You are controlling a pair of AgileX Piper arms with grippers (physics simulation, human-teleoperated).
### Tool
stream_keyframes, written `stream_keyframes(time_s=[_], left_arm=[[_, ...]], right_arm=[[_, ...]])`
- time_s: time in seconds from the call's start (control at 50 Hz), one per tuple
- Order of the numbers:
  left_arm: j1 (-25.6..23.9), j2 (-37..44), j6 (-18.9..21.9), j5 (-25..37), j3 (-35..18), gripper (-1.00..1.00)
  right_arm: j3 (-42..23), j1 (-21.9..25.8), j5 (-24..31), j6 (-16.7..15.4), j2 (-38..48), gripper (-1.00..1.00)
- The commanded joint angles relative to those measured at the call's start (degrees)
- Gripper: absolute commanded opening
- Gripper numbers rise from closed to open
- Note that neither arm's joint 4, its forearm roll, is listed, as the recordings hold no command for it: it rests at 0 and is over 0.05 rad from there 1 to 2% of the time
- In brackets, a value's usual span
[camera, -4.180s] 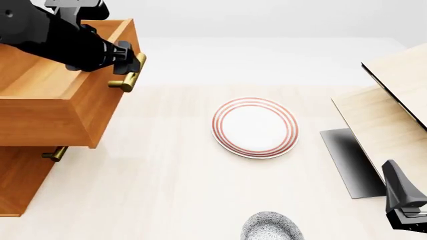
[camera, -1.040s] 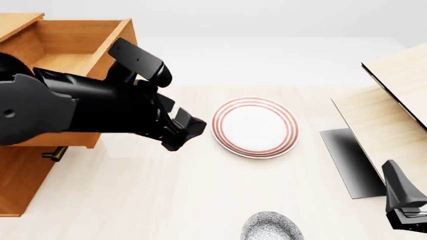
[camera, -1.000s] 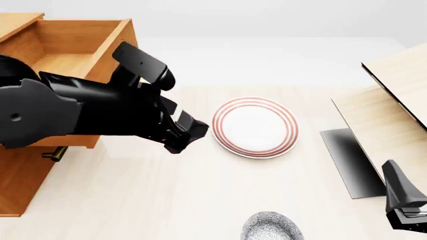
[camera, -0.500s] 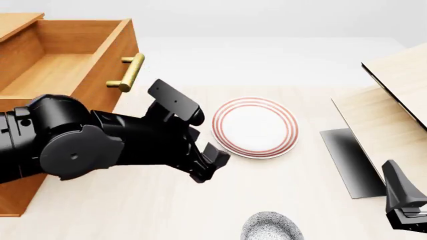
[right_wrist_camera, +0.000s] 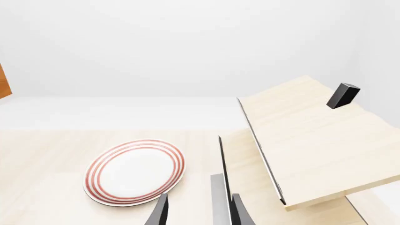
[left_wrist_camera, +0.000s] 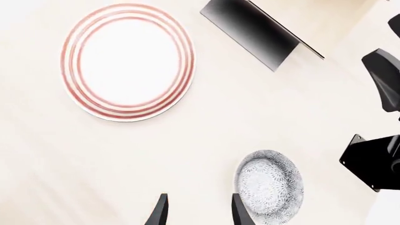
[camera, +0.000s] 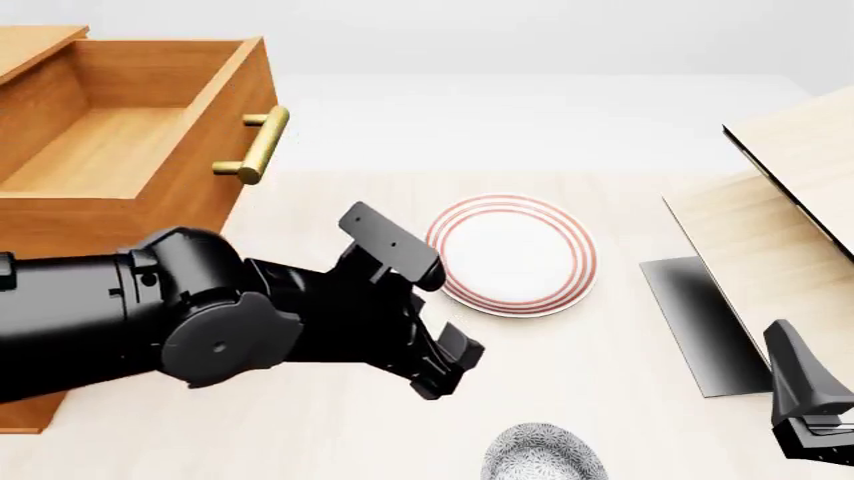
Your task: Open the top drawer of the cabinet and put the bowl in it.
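At the cabinet [camera: 40, 380], the top drawer [camera: 134, 150] stands pulled out and holds nothing. The bowl [camera: 541, 452] sits ungrasped on the tabletop [camera: 601, 350], beside the left hand [camera: 447, 370], whose fingers are apart; placing it remains.

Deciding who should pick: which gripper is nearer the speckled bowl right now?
Left. The left gripper hangs just above and left of the bowl in the front view, empty. The right gripper sits farther off at the table's right edge.
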Motion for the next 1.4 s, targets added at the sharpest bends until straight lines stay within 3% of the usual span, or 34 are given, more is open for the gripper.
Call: stream_keyframes(time_s=[0.02,1.14,1.4], left_arm=[[-1.3,2.8,-1.0,-1.2,-0.1,1.00],[-7.8,16.6,-5.4,-5.5,-6.1,1.00],[-8.0,18.5,-6.1,-6.3,-5.4,1.00]], right_arm=[[0.1,0.0,0.4,0.0,-0.5,1.00],[0.1,0.0,0.4,0.0,-0.5,1.00],[0.1,0.0,0.4,0.0,-0.5,1.00]])
